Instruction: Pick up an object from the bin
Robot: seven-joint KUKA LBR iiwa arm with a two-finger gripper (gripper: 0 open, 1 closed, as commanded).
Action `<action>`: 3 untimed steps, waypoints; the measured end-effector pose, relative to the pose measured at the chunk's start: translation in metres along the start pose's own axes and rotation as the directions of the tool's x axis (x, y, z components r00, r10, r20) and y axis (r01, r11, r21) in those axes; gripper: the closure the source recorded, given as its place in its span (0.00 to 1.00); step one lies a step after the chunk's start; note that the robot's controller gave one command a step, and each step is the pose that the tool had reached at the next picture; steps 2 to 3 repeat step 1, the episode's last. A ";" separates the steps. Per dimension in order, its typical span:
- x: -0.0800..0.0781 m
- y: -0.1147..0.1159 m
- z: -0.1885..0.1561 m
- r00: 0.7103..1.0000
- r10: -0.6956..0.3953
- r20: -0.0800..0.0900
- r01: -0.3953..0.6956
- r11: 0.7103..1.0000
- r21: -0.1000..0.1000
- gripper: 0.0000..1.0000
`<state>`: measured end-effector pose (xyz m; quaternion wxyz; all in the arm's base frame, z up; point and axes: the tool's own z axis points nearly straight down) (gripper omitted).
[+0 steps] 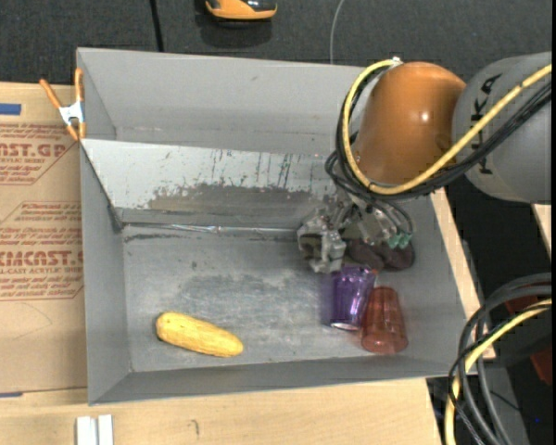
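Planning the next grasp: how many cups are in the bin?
2. A purple cup lies on its side just below the gripper; a red cup lies beside it, nearer the bin's front wall. The arm may hide others.

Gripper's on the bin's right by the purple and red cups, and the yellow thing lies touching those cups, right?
No: the camera view shows the yellow oblong thing lying apart from them, toward the lower left of the bin. The gripper is on the right by the purple cup and red cup.

A purple translucent cup [349, 297] lies tipped at the bin's [213, 276] right, touching a red cup [384, 321].
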<state>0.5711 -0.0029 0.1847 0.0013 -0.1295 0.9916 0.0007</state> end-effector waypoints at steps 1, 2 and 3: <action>0.002 0.000 -0.051 1.000 0.026 -0.005 -0.026 1.000 -0.001 1.00; 0.002 0.000 -0.051 1.000 0.026 -0.005 -0.026 1.000 -0.001 1.00; 0.002 0.000 -0.051 1.000 0.026 -0.005 -0.026 1.000 -0.001 1.00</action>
